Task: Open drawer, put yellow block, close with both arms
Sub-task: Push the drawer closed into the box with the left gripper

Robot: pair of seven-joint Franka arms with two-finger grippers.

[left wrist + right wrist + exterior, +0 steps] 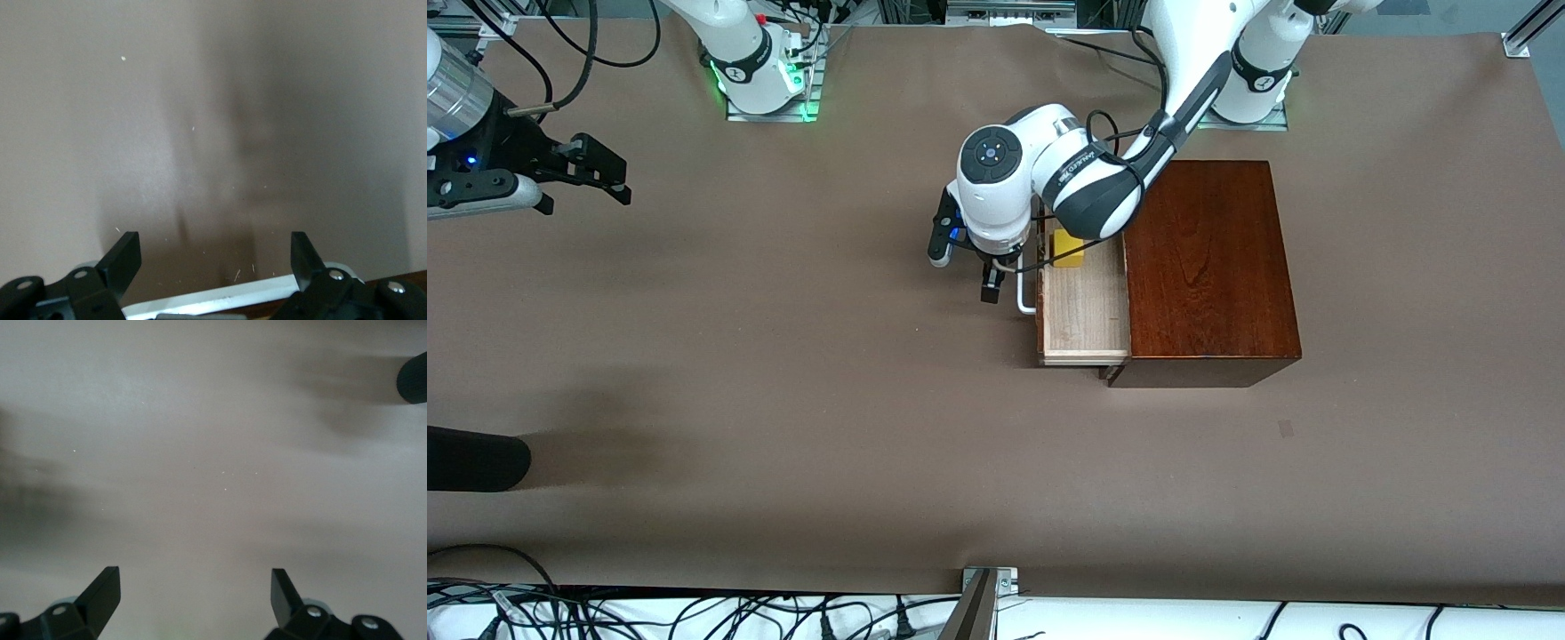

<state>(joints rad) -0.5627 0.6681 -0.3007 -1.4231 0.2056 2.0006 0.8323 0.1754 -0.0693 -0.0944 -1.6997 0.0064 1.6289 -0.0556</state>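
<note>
The brown table (783, 400) carries a glossy reddish-brown wooden box (1200, 267) toward the left arm's end. From the box's side at nine o'clock in the front view, the drawer (1083, 311) stands pulled out, its pale tray open to the camera. Its white bar handle (1024, 298) sits at the tray's outer end, also showing as a white strip in the left wrist view (220, 297).

The left arm (1085, 173) reaches in from one o'clock and bends over the drawer. The left gripper (989, 284) hangs just beside the handle, jaws spread, holding nothing. The right gripper (591, 173) waits in the air at ten o'clock over bare table, jaws spread wide and empty.

The yellow block (1067, 249) lies inside the drawer tray, at the end farther from the front camera, partly hidden under the left arm.
</note>
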